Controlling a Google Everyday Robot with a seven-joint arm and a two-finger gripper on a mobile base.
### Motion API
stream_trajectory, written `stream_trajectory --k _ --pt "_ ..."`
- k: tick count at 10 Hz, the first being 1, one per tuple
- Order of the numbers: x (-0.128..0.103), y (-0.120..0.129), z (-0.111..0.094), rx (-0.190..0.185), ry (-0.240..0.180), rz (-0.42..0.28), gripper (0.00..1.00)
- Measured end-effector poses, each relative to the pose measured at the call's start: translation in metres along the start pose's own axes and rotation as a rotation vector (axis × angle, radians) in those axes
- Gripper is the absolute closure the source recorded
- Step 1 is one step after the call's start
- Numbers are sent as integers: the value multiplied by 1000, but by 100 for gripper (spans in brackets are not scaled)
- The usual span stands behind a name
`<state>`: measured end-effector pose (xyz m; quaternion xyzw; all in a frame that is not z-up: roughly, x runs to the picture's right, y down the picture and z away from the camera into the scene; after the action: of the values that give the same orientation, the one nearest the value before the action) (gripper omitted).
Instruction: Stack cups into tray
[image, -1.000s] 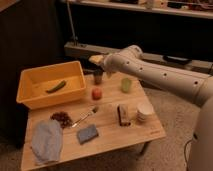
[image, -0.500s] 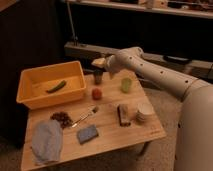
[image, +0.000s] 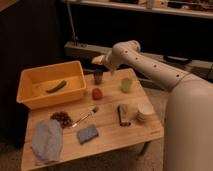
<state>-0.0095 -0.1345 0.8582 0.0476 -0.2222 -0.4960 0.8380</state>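
Our gripper (image: 101, 61) hovers with fingers apart, holding nothing, just above the dark cup (image: 98, 76) near the far edge of the tabletop (image: 107, 136), beside the tray (image: 45, 101). We judge this cup light, stiff and maybe slippery; we would pinch it across the rim.

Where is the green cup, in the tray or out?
Outside. The green cup stands on the table, right of the tray. The end effector hovers above the dark cup.

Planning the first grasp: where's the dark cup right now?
Camera view: the dark grey-brown cup stands on the table near its back edge, just right of the yellow tray, behind the red fruit; the gripper hangs just above it.
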Motion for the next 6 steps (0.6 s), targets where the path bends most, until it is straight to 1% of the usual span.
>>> stream_trajectory --k 3,5,6 --pt "-1 4 18 -32 -41 0 20" --pt "-2 3 29 -43 -59 -3 20" --pt "0 4 34 -58 -67 -10 20"
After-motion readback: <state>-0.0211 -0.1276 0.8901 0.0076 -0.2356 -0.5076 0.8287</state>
